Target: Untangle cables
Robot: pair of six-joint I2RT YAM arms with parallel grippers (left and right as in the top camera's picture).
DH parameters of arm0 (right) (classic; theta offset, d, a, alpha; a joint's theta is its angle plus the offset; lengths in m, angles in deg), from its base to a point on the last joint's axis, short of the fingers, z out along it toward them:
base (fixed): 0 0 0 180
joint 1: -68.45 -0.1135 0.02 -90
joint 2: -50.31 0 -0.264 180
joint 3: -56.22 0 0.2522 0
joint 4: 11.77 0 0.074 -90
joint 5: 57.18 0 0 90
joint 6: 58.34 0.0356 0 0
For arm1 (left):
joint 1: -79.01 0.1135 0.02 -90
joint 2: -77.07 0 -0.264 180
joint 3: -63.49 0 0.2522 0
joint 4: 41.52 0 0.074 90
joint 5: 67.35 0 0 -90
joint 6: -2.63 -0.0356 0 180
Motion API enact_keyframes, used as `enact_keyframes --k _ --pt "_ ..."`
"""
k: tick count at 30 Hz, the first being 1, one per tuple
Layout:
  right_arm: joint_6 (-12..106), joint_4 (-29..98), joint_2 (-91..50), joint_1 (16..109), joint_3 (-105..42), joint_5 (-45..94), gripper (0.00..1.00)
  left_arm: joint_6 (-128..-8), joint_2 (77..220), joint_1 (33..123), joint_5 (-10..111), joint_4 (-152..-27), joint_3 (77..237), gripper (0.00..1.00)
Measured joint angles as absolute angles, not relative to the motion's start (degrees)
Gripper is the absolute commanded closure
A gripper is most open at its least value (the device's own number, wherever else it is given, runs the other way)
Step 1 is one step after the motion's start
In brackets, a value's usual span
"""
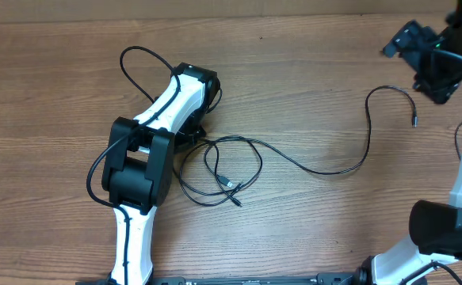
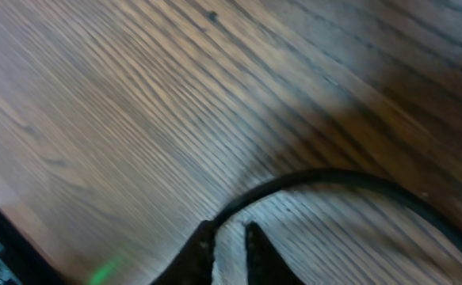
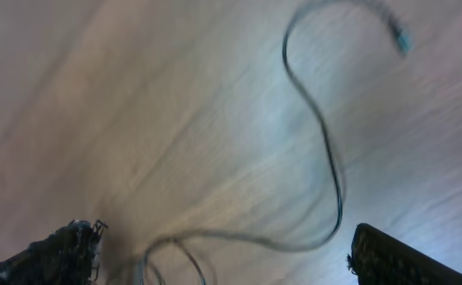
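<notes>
The cables (image 1: pixel 223 170) are thin black cords lying in loose overlapping loops on the wood at table centre, with two plug ends (image 1: pixel 232 192) near the front. One long strand (image 1: pixel 365 154) runs right and curls up to a free plug (image 1: pixel 414 120). My left gripper (image 1: pixel 192 136) sits low at the loops' left edge, mostly hidden under its arm. In the left wrist view its fingertips (image 2: pixel 203 245) stand a narrow gap apart with bare wood between them, and a cable (image 2: pixel 326 178) touches the left tip. My right gripper (image 3: pixel 231 257) hangs wide open above the long strand (image 3: pixel 326 142), holding nothing.
The left arm's own thicker wire (image 1: pixel 139 55) arcs over the table behind the arm. The right arm (image 1: pixel 421 63) is raised at the far right corner, its base (image 1: pixel 444 229) at the front right. The wooden table (image 1: pixel 310 229) spreads around the cables.
</notes>
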State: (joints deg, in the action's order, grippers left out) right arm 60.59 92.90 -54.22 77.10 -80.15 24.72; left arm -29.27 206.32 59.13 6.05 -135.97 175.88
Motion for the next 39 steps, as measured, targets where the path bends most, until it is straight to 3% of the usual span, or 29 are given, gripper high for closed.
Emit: enact_keyframes --k 7,12,20,22,23,27,32,39 --pt "63.37 88.51 -54.22 70.87 -60.43 22.56 0.00 -29.51 206.34 59.13 8.19 -135.53 175.88 0.79" --pt "74.23 78.48 -54.44 64.84 -43.10 22.23 0.00 -29.51 206.34 59.13 8.61 -135.20 175.88 0.78" --pt "91.85 72.05 -54.44 61.56 -28.26 22.14 0.02 -29.51 206.34 59.13 8.78 -134.39 175.88 0.75" --pt "96.33 68.75 -54.48 61.56 -24.00 22.32 0.21 -29.51 206.34 59.13 8.80 -134.02 175.88 0.78" --pt "97.92 66.17 -54.55 61.56 -22.40 22.34 0.25 -29.51 206.34 59.13 8.85 -133.96 175.88 0.80" --pt "100.70 52.71 -54.24 61.58 -17.53 21.84 0.96 -29.49 206.36 59.13 9.48 -133.76 175.88 0.96" --pt "101.75 47.16 -53.67 61.75 -17.11 22.12 0.96 -29.95 206.36 59.13 10.14 -133.72 175.88 0.96" --pt "92.42 49.06 -53.63 67.89 -26.29 26.89 0.96 -29.97 206.36 59.13 10.29 -132.56 175.88 0.96"
